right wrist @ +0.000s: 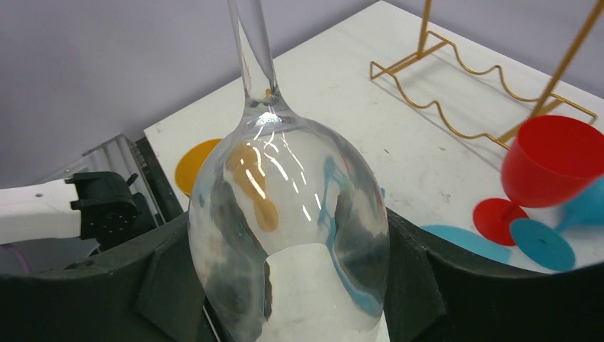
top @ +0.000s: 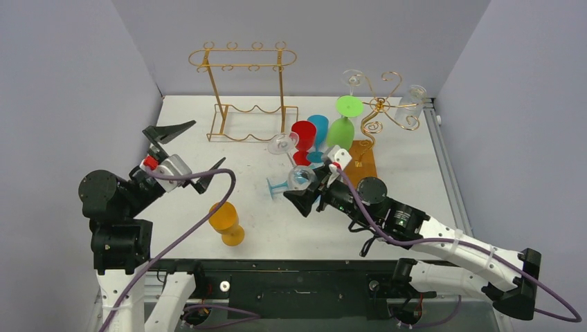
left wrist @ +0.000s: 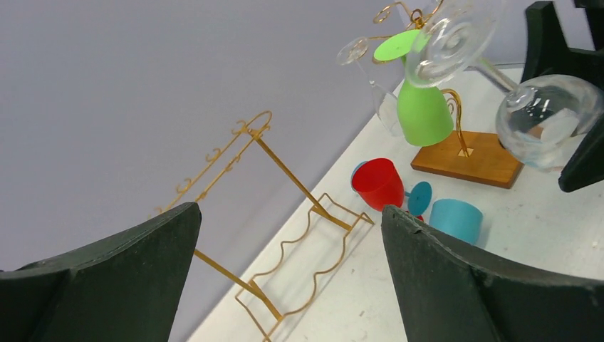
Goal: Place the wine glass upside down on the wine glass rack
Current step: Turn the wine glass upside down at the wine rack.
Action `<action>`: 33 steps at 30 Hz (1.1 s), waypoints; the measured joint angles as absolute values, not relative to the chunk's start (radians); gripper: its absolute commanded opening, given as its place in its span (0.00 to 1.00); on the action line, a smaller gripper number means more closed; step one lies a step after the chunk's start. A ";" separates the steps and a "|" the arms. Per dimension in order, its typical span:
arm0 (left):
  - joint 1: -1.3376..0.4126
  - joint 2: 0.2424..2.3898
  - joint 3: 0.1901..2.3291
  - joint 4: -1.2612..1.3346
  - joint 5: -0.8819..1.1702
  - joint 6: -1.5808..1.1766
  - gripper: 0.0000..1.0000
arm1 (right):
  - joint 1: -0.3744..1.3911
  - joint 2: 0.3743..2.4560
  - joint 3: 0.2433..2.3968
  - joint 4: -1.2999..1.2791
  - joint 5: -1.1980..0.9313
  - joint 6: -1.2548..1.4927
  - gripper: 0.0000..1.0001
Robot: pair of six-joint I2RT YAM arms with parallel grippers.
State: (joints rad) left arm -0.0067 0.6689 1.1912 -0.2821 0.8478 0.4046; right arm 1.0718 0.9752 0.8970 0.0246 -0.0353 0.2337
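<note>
My right gripper (top: 305, 185) is shut on the bowl of a clear wine glass (top: 300, 178), which is tilted with its stem and foot (top: 282, 143) pointing up and away. In the right wrist view the bowl (right wrist: 288, 214) fills the gap between both black fingers (right wrist: 434, 271). The gold spiral wine glass rack (top: 381, 109) on a wooden base (top: 362, 160) stands at the back right. A green glass (top: 342, 130) and two clear ones hang on it upside down. My left gripper (top: 192, 153) is wide open and holds nothing, off to the left of the glass.
A tall gold wire rack (top: 242, 90) stands at the back left. Red (top: 303, 138) and blue (top: 319, 131) glasses stand left of the spiral rack, and another blue one (top: 277, 187) lies beside my right gripper. An orange glass (top: 227, 221) stands near the front edge.
</note>
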 measured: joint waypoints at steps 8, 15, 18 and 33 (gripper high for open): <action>-0.007 0.678 1.205 -0.402 0.698 0.215 0.96 | 1.047 0.739 0.764 -0.056 0.136 0.213 0.35; -0.007 0.681 1.174 -0.469 0.657 0.132 0.96 | 1.040 0.556 0.663 -0.105 0.284 0.212 0.35; -0.007 0.681 1.159 -0.497 0.658 0.118 0.96 | 1.035 0.519 0.645 -0.126 0.334 0.207 0.35; -0.007 0.702 1.151 -0.505 0.690 0.073 0.96 | 0.697 0.479 0.543 -0.137 0.318 0.196 0.37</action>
State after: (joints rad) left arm -0.0067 0.7017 1.1507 -0.5045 0.6895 0.0734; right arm 0.6971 0.4786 0.5430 -0.1368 0.3183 0.1963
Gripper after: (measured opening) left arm 0.963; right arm 0.685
